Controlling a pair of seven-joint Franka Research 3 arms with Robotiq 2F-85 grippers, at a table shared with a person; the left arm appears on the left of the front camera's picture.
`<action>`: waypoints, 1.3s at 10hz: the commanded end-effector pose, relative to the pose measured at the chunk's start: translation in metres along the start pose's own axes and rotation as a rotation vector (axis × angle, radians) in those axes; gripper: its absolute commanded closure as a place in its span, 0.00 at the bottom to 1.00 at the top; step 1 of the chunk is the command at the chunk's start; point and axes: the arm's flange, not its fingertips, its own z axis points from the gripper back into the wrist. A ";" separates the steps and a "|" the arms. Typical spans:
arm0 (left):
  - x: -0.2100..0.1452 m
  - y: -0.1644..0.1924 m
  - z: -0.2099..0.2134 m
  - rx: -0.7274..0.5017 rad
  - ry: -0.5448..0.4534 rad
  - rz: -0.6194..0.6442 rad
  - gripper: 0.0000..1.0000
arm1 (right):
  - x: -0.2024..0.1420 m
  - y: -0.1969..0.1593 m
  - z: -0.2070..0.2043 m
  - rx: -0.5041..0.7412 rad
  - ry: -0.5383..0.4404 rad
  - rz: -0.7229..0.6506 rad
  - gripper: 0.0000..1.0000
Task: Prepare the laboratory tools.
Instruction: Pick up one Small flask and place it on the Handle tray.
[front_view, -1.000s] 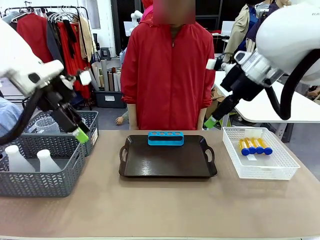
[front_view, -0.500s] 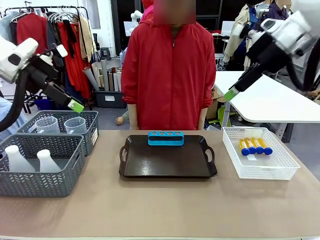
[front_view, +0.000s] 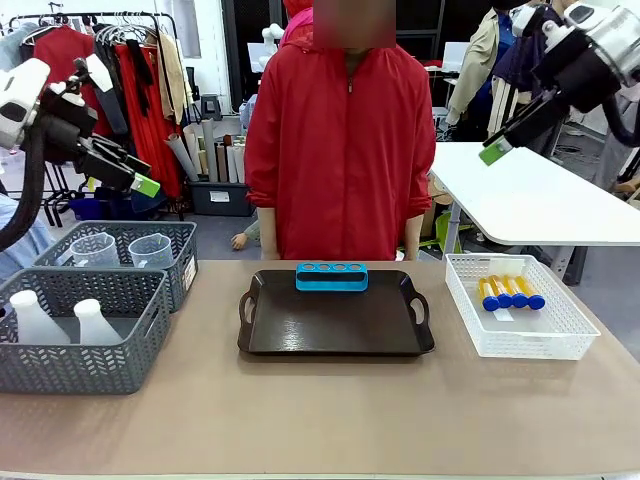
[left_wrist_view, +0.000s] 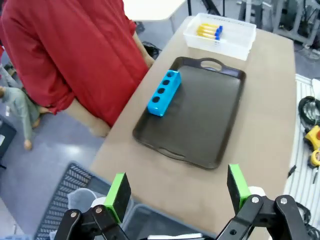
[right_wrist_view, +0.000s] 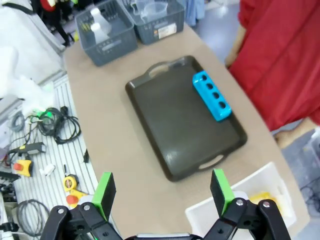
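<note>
Work table (front_view: 300, 420), tan top, with a person in a red jacket (front_view: 335, 150) standing at the far side. Item one: dark brown handled tray (front_view: 330, 325), at the table's centre, carrying a blue four-hole rack (front_view: 331, 276) along its far edge. Item two: white mesh basket (front_view: 515, 350), to the right of the tray and apart from it, holding four yellow-orange tubes (front_view: 510, 292) that lie side by side with their blue caps toward the robot's side. Item three: front grey basket (front_view: 80, 365), at the table's left edge, holding two white flasks (front_view: 35, 318) that stand upright next to each other. Item four: rear grey basket (front_view: 175, 245), just behind the front one, holding two clear beakers (front_view: 97, 250) upright. Left gripper (front_view: 140, 182): raised well above the grey baskets at the picture's left edge, angled down toward the table; in its wrist view the green pads (left_wrist_view: 118, 192) stand wide apart with nothing between them, the tray and rack far below. Right gripper (front_view: 495, 152): raised high on the right, above and behind the white mesh basket; its wrist view likewise shows the fingers (right_wrist_view: 105, 189) spread and empty, looking down on the tray and a corner of the white basket.
</note>
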 end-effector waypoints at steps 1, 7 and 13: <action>0.003 0.005 -0.003 0.011 0.007 -0.031 0.00 | 0.002 -0.012 0.012 0.024 -0.047 0.048 0.00; 0.039 0.022 0.031 0.025 0.054 -0.080 0.00 | -0.014 -0.016 0.022 0.019 -0.020 0.121 0.00; 0.054 0.023 0.039 0.021 0.044 -0.116 0.00 | -0.015 -0.020 0.019 0.011 -0.001 0.090 0.00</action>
